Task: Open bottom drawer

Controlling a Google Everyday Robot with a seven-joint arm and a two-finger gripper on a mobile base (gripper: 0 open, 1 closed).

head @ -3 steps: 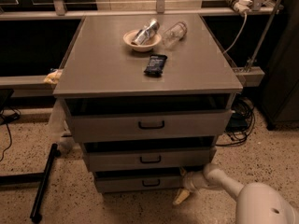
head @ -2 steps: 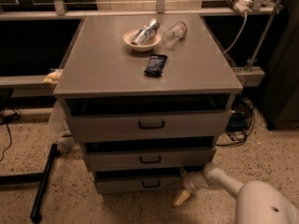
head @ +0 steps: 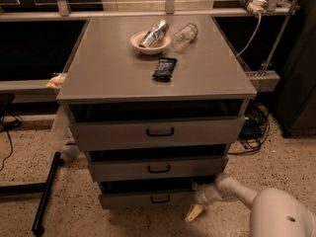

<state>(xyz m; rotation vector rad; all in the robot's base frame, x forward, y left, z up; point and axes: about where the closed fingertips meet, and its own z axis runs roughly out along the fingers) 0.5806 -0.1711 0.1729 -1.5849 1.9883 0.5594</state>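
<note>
The grey cabinet (head: 158, 78) has three drawers. The bottom drawer (head: 143, 199) is the lowest and narrowest, with a flat grey front and a small black bar handle (head: 160, 199). It stands pulled out a little, with a dark gap above its front. My gripper (head: 195, 200) is at the drawer's right end, low near the floor, at the tip of my white arm (head: 232, 191), which reaches in from the lower right. One pale fingertip (head: 193, 212) hangs down by the floor.
The middle drawer (head: 158, 168) and top drawer (head: 158, 131) are also slightly out. On the cabinet top lie a bowl with a can (head: 150, 39), a clear bottle (head: 185, 33) and a dark packet (head: 164, 68). Cables (head: 254, 127) lie right; a black bar (head: 45, 194) lies left.
</note>
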